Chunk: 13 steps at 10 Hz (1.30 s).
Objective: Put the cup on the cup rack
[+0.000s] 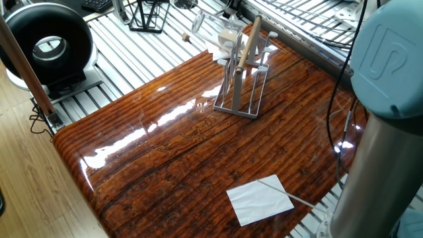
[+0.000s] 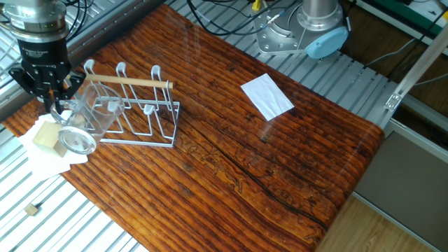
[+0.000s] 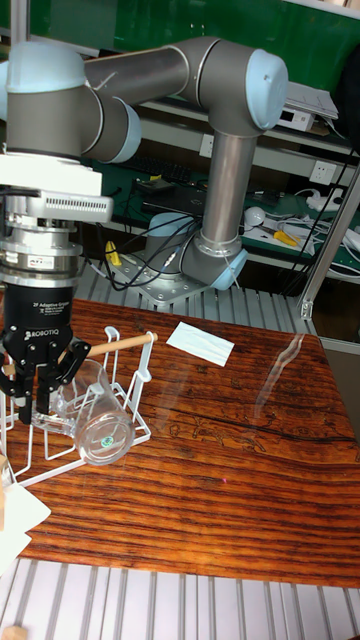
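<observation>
The cup (image 2: 82, 124) is a clear glass tumbler, tilted on its side with its base facing down and outward. My gripper (image 2: 54, 105) is shut on it from above at the table's far corner. The cup rack (image 2: 140, 112) is grey wire with a wooden rod handle (image 2: 129, 81), and the cup rests against its end pegs. I cannot tell whether a peg is inside the cup. In the tall fixed view the gripper (image 3: 36, 400) holds the cup (image 3: 98, 425) at the rack's (image 3: 130, 400) near end. In one fixed view the cup (image 1: 213, 26) shows faintly behind the rack (image 1: 239, 79).
A wooden block (image 2: 47, 136) lies on a white napkin (image 2: 42, 159) just beside the cup. A white paper sheet (image 2: 267, 96) lies mid-table. A black wire stand (image 1: 147, 16) and a round black device (image 1: 46, 41) sit off the table. The arm's base (image 2: 308, 28) is behind.
</observation>
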Available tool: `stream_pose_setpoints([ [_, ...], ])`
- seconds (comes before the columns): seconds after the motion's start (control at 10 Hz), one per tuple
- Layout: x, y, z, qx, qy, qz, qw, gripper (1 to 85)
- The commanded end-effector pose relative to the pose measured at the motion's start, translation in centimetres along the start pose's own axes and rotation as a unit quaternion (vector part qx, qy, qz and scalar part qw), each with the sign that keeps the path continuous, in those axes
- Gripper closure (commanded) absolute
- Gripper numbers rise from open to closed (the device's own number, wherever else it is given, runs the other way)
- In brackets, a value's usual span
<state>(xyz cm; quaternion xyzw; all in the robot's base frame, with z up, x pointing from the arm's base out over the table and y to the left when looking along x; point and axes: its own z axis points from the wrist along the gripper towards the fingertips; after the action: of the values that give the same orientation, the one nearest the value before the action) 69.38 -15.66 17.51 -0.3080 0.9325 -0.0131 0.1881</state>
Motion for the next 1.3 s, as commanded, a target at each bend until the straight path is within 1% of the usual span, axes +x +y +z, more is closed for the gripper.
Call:
stream_pose_setpoints([
  [0.0, 0.05, 0.48, -0.28, -0.006, -0.005, 0.013, 0.9999, 84.7],
  [0.3, -0.16, 1.00, 0.08, -0.004, -0.006, 0.014, 0.9999, 84.7],
  [0.4, -0.03, 1.11, 0.07, -0.004, -0.003, 0.012, 0.9999, 84.7],
  [0.7, 0.03, 1.10, 0.07, -0.005, -0.003, 0.013, 0.9999, 84.7],
  [1.0, 0.56, 0.95, 0.06, -0.005, 0.003, 0.017, 0.9998, 84.7],
  [1.1, 0.41, 1.21, 0.05, -0.010, 0.000, 0.028, 0.9995, 84.7],
  [1.2, 0.04, 1.16, 0.05, -0.010, -0.007, 0.037, 0.9992, 84.7],
])
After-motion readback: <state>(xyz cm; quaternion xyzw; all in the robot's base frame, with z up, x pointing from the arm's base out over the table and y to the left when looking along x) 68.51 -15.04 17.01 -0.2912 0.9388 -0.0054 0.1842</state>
